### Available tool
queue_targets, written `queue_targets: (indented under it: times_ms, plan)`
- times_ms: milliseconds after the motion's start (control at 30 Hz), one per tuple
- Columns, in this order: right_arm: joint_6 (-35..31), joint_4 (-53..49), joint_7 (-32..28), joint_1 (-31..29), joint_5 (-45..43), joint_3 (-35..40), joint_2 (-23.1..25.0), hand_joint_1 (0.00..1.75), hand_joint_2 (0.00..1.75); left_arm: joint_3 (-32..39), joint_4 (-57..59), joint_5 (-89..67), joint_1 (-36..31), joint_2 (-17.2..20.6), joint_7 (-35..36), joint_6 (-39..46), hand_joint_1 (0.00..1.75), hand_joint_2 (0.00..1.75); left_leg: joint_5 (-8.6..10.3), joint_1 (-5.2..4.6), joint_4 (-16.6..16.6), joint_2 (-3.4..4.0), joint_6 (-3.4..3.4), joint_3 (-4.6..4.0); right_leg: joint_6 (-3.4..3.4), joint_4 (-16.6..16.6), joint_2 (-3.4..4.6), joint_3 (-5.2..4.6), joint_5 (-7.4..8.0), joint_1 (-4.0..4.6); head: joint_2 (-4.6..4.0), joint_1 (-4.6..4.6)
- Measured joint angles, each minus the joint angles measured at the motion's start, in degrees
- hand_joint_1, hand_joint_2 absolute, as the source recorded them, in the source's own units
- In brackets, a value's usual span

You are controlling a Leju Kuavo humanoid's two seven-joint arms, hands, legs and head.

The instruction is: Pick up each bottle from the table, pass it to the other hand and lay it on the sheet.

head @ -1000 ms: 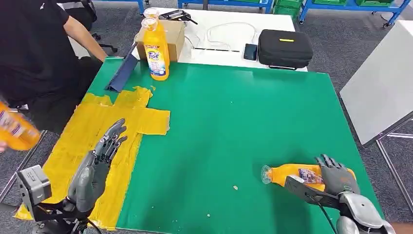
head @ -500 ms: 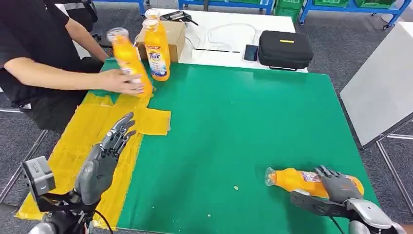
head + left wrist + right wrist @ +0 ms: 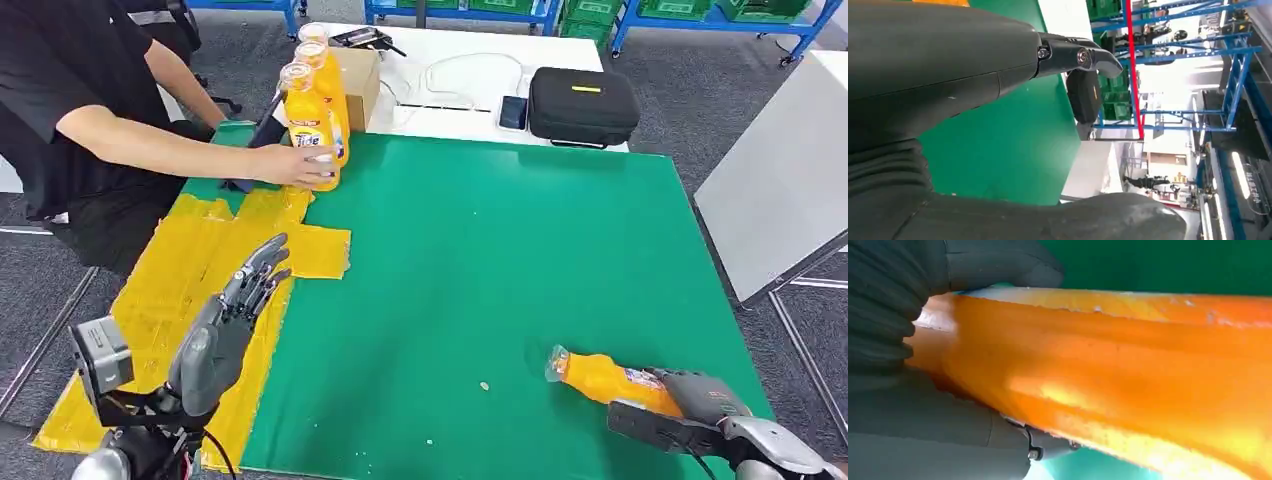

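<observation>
Near the green mat's (image 3: 520, 260) right corner: right hand (image 3: 700, 405) wrapped around glossy orange bottle (image 3: 605, 378); left hand (image 3: 225, 330) open, holding nothing, over crinkled yellow sheet (image 3: 170, 290).

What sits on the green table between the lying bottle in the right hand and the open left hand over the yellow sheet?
Nothing visible: bare green table separates the orange bottle, gripped by the right hand, from the left hand above the yellow sheet.

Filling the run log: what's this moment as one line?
right hand: grips lying bottle | left hand: open above yellow sheet | person's hand: on standing bottle
</observation>
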Motion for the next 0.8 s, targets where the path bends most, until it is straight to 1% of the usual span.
queue_targets:
  times_ms: [33, 67, 100, 133, 167, 200, 233, 267, 300, 333, 367, 467, 500, 700, 800]
  plan:
    - [-1.09, 0.0, -0.7, -0.31, -3.0, -0.46, 1.77, 1.75, 1.75, 0.09, 0.0, -0.37, 0.76, 0.04, -0.02, 0.13, 0.0, 0.0, 0.01, 0.07, -0.01, 0.06, -0.01, -0.02, 0.0, 0.0, 0.04, 0.34, 0.01, 0.08, 0.0, 0.02]
    - [-2.0, -0.48, -0.37, -0.8, -6.39, -1.81, 4.07, 1.75, 1.75, 0.35, -0.17, -0.39, 1.83, 0.04, 0.18, 0.17, 0.0, 0.0, 0.01, 0.18, -0.01, 0.3, -0.02, -0.02, -0.15, -0.02, 0.23, 0.34, 0.13, 0.15, 0.0, 0.11]
    - [-2.29, -1.3, -0.39, -1.19, -9.92, -2.45, 6.29, 1.75, 1.75, 0.57, -0.5, -0.07, 2.88, 0.07, 0.31, 0.11, 0.0, 0.0, -0.02, 0.28, -0.01, 0.54, -0.06, -0.02, -0.13, -0.03, 0.48, 0.36, 0.19, 0.25, 0.0, 0.15]
    - [-2.55, -2.65, -0.61, -1.4, -13.8, -2.71, 8.69, 1.75, 1.75, 0.78, -0.83, 0.48, 3.74, 0.07, 0.51, -0.09, 0.0, 0.0, -0.11, 0.35, -0.01, 0.8, -0.19, -0.05, -0.32, -0.03, 0.83, 0.31, 0.3, 0.34, 0.0, 0.09]
    - [-3.03, -4.84, -0.69, -1.25, -19.66, -2.75, 12.26, 1.75, 1.75, 0.83, -1.22, 0.98, 4.34, 0.07, 0.68, -0.46, 0.0, 0.0, -0.17, 0.4, -0.01, 0.98, -0.27, -0.01, -0.31, -0.04, 1.01, 0.28, 0.29, 0.42, 0.0, 0.11]
    - [-3.2, -6.48, -1.1, -0.94, -25.27, -2.67, 15.44, 1.75, 1.75, 0.83, -1.49, 1.36, 4.8, 0.07, 0.68, -0.77, 0.0, 0.0, -0.18, 0.41, -0.01, 1.0, -0.3, 0.01, -0.32, -0.04, 1.02, 0.24, 0.29, 0.42, 0.0, 0.0]
    - [-3.67, -7.98, -1.79, -0.13, -31.16, -2.31, 18.87, 1.75, 1.75, 0.81, -1.64, 1.62, 5.25, 0.07, 0.35, -1.27, 0.0, 0.0, -0.14, 0.43, -0.01, 0.94, -0.35, 0.01, -0.33, -0.02, 0.96, 0.16, 0.28, 0.42, 0.0, 0.02]
    - [-4.21, -9.58, -2.31, 0.92, -36.29, -1.79, 21.93, 1.75, 1.75, 0.81, -1.79, 1.84, 5.7, 0.07, -0.06, -1.77, 0.0, 0.0, -0.04, 0.45, -0.01, 0.68, -0.39, -0.1, -0.35, 0.02, 0.82, 0.05, 0.26, 0.42, 0.0, 0.0]
    - [-4.89, -11.18, -2.88, 1.95, -40.66, -0.87, 24.48, 1.75, 1.75, 0.81, -1.97, 1.9, 6.09, 0.07, -0.41, -2.21, 0.0, 0.0, 0.15, 0.45, 0.0, 0.31, -0.48, -0.35, -0.36, 0.17, 0.51, -0.13, 0.25, 0.41, 0.0, 0.0]
    - [-6.41, -12.66, -3.58, 2.35, -44.31, -0.19, 26.47, 1.75, 1.75, 0.76, -2.03, 1.88, 6.26, 0.07, -0.65, -2.6, 0.0, 0.0, 0.25, 0.46, 0.0, 0.16, -0.51, -0.57, -0.37, 0.25, 0.36, -0.33, 0.25, 0.41, 0.0, 0.0]
    - [-8.5, -14.06, -4.51, 2.27, -47.19, 0.37, 28.37, 1.75, 1.75, 0.53, -2.1, 1.51, 6.24, 0.02, -0.72, -2.84, 0.0, 0.0, 0.32, 0.49, -0.01, 0.07, -0.6, -0.74, -0.37, 0.3, 0.32, -0.48, 0.25, 0.41, 0.0, 0.0]
    - [-12.16, -16.22, -6.22, 1.89, -49.88, 2.03, 31.59, 1.75, 1.75, -0.64, -2.1, -0.26, 5.29, -0.59, -1.59, -2.97, 0.0, 0.0, 0.33, 0.49, -0.01, 0.07, -0.58, -0.82, -0.37, 0.31, 0.31, -0.5, 0.25, 0.38, 0.0, 0.04]
    - [-12.74, -16.44, -6.73, 1.62, -50.36, 2.68, 32.34, 1.75, 1.75, -1.12, -2.1, -0.63, 4.64, -0.89, -1.9, -2.95, 0.0, 1.75, 0.33, 0.49, -0.01, 0.07, -0.58, -0.84, -0.37, 0.31, 0.3, -0.5, 0.26, 0.36, 0.0, 0.04]
    - [-15.09, -15.92, -8.85, -1.08, -50.96, 7.67, 34.18, 1.75, 1.75, -3.56, -2.1, -2.3, 2.26, -1.84, -3.97, -1.75, 0.0, 1.75, 0.33, 0.41, -0.01, 0.08, -0.57, -0.91, -0.35, 0.3, 0.3, -0.56, 0.27, 0.27, 0.0, 0.04]
    - [-17.44, -14.95, -8.36, -3.67, -50.26, 10.41, 34.18, 1.75, 1.75, -5.01, -2.25, -4.7, 0.82, -2.08, -4.48, 1.84, 0.0, 1.75, 0.34, 0.41, 0.0, 0.08, -0.56, -0.99, -0.32, 0.31, 0.3, -0.61, 0.29, 0.26, 0.0, 0.04]
